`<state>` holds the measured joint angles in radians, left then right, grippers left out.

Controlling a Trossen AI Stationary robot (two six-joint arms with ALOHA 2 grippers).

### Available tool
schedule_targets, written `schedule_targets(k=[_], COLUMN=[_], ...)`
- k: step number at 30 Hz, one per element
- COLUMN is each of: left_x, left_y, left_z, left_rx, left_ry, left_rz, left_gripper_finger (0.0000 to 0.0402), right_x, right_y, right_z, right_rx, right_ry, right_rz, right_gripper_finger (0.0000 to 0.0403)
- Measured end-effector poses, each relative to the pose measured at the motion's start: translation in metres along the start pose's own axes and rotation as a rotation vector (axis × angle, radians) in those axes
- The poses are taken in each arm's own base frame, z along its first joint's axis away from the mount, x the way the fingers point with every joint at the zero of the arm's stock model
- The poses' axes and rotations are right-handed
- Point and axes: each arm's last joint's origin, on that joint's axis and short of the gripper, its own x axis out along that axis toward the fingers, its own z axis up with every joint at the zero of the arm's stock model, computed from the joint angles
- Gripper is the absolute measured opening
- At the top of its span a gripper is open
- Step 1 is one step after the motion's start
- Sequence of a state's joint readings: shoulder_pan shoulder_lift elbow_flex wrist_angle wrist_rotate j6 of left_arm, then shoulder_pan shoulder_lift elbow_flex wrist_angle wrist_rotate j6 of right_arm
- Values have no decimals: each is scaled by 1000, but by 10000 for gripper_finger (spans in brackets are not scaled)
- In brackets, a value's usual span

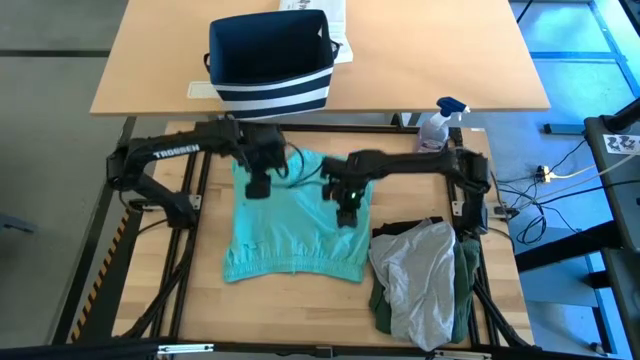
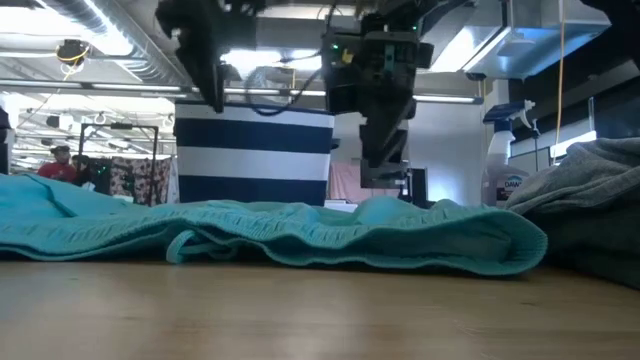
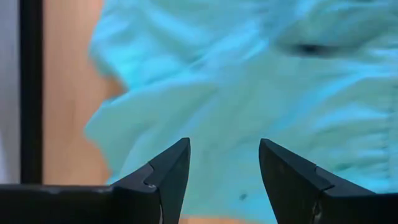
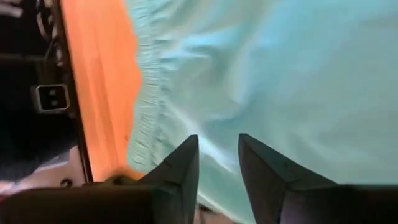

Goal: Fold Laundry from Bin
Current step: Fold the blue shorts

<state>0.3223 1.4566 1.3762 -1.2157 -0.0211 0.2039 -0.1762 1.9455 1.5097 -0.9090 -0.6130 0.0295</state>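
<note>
Item one: my left gripper (image 1: 258, 187), two dark fingers (image 3: 166, 168) spread apart with nothing between them, held over the far left part of the garment, near its edge. In the left wrist view only cloth shows through the gap.

Item two: my right gripper (image 1: 346, 212), dark fingers (image 4: 180, 163) parted by a narrow gap, nothing pinched, poised over the right-hand side of the same garment. In the low view it hangs clear above the cloth.

Item three: teal-green soft cloth garment (image 1: 296, 220), spread flat on the pale wooden slatted table (image 1: 300, 305) between my two arms, gathered band along the near edge, mild wrinkles across it, a fold lifted along its front as seen from table height.

Item four: pile of laundry (image 1: 425, 280), a light grey soft cloth on top of dark green cloth, heaped at the table's near right, just beside the teal piece.

Item five: boxy dark navy fabric bin (image 1: 270, 62) with white horizontal stripes round its lower part, upright on the tan tabletop (image 1: 440, 50) beyond my work table, well apart from the garments. Its inside looks dark; contents cannot be told.

Item six: clear spray bottle with a blue trigger head (image 1: 438, 122), standing at the far right edge.
</note>
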Motion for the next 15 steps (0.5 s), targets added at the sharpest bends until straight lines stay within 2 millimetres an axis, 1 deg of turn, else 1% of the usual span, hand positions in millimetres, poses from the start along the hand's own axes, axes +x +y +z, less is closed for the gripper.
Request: schedule_targets(k=[3, 5, 8, 11, 13, 15], left_x=[-1, 0, 0, 5, 14, 24], left_y=[-31, -51, -80, -107, -124, -140], left_z=[10, 17, 25, 33, 37, 42], left_rx=[58, 92, 122, 156, 195, 224], left_ry=[-61, -130, -241, -356, -388, -411], left_rz=[8, 30, 62, 61, 43, 23], left_gripper_finger=[184, 184, 184, 184, 184, 184], right_x=[-31, -53, -81, -102, -113, -119], right_y=[-14, -25, -46, -69, -82, -92], right_z=[-5, -10, -21, -34, -42, -50], right_rx=[51, 76, 129, 196, 228, 241], right_ry=[-41, -81, -106, -99, -92, -81], right_rz=[-27, -55, -118, -169, -174, -174], right_gripper_finger=[124, 127, 128, 129, 129, 129])
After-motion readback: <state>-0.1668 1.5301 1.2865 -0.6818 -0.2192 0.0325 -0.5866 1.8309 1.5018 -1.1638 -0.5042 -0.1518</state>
